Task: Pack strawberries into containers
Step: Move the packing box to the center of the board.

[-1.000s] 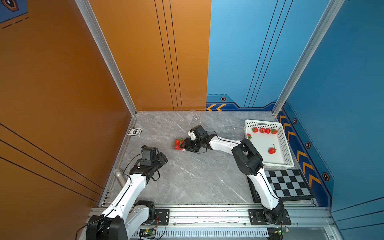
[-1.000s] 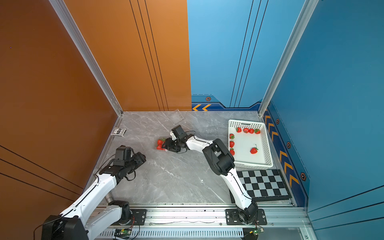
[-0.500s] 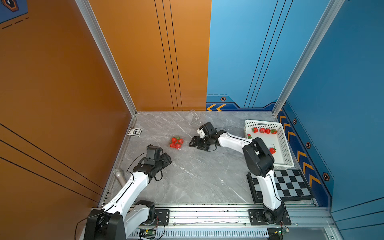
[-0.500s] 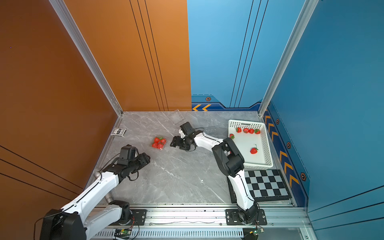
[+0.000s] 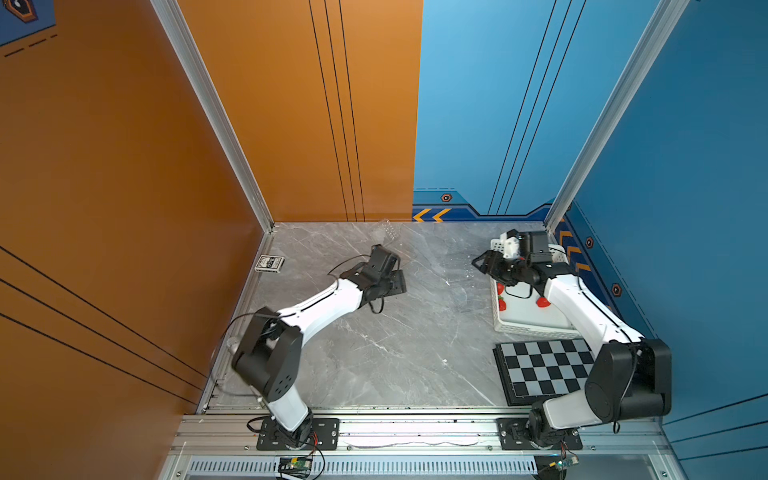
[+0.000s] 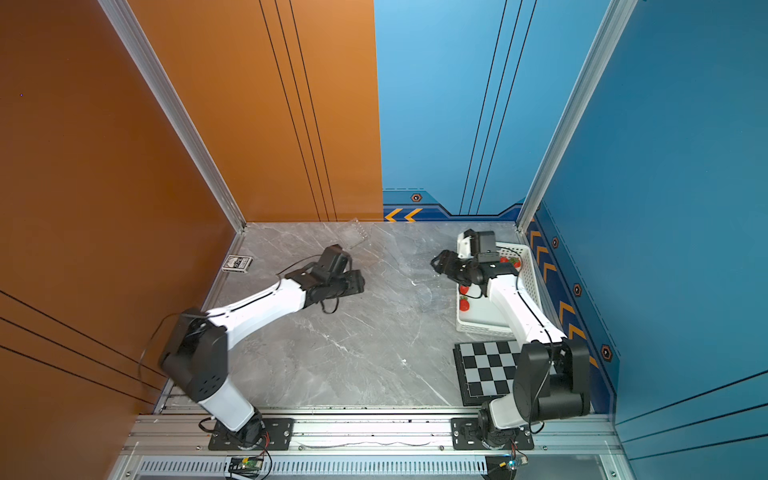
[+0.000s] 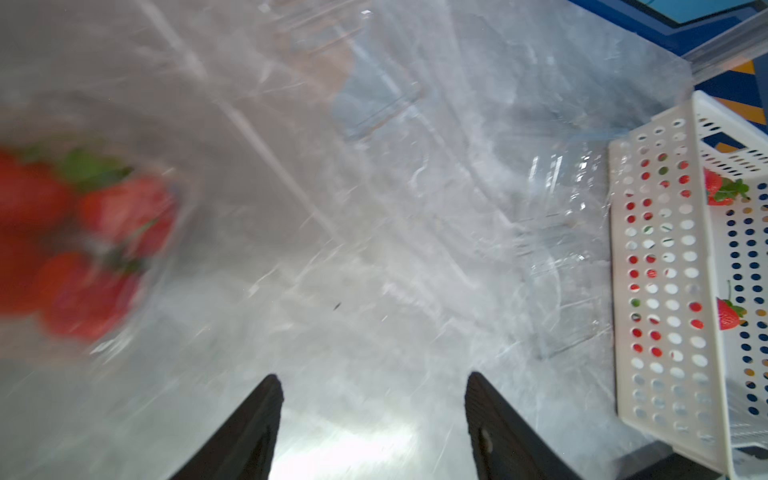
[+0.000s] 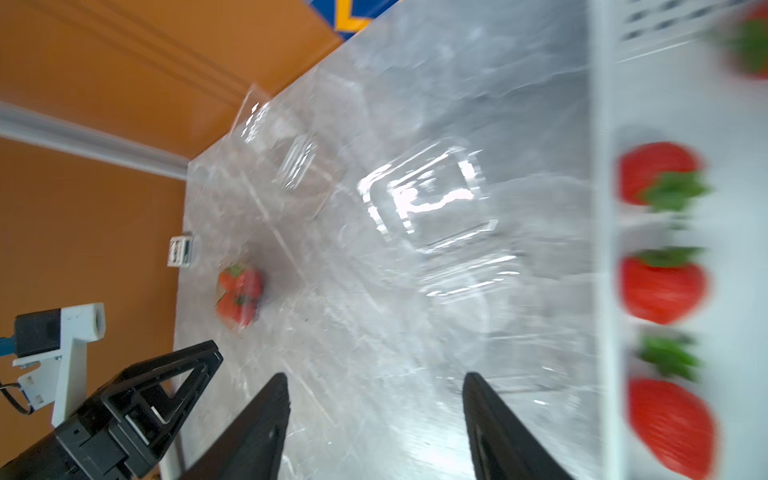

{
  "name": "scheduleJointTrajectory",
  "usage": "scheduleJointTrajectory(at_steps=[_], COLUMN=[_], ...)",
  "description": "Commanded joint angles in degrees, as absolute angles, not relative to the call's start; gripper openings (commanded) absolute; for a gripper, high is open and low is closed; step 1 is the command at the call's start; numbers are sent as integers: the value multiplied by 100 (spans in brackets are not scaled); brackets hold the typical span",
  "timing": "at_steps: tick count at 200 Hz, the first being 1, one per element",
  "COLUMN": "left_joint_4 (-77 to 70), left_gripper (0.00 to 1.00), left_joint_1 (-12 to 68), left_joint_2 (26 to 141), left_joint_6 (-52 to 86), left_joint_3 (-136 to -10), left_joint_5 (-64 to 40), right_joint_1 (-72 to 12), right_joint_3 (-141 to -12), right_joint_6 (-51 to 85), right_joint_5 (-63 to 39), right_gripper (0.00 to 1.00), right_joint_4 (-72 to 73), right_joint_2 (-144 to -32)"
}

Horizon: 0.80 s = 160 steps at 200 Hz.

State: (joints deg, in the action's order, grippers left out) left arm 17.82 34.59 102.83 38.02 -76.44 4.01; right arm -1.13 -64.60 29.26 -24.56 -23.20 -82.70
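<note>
Several red strawberries fill a clear container [image 8: 239, 295] on the marble floor; in both top views my left arm hides it. It shows blurred in the left wrist view [image 7: 83, 249], off to one side of my left gripper [image 7: 372, 384], which is open and empty [image 5: 395, 282]. My right gripper [image 8: 376, 381] is open and empty too, hovering by the white basket's left edge. Loose strawberries [image 8: 660, 286] lie in the basket [image 5: 536, 328]. An empty clear container [image 8: 424, 195] sits beside the basket, and another [image 5: 386, 230] by the back wall.
A black-and-white checkerboard [image 5: 540, 370] lies in front of the basket under my right arm. A small card box [image 5: 270, 263] sits at the left wall. Orange and blue walls close in the floor on three sides.
My right gripper has left the filled container and swung right to the basket. My left arm has reached forward from the left side to the middle, over the filled container.
</note>
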Motion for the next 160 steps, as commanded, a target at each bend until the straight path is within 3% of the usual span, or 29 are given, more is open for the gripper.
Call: scheduleJointTrajectory(at_steps=[1, 25, 62, 160], left_joint_4=[2250, 2695, 2805, 2549], left_gripper=[71, 71, 72, 73], left_joint_1=[3611, 3721, 3674, 3847], left_joint_2=[11446, 12560, 13484, 14034], left_joint_6=[3259, 2872, 2742, 3094], left_joint_3=[-8936, -10415, -11612, -12045], left_joint_5=[220, 215, -136, -450], right_joint_1=[369, 688, 758, 722], right_joint_3=[-6217, -6168, -6182, -6073], right_joint_6=[2676, 2663, 2594, 2471], right_joint_5=[-1990, -1804, -1900, -1688], right_gripper=[65, 65, 64, 65], right_joint_4=[-2801, -2892, -2918, -2848], right_joint_2=[-8153, -8358, -8941, -9604])
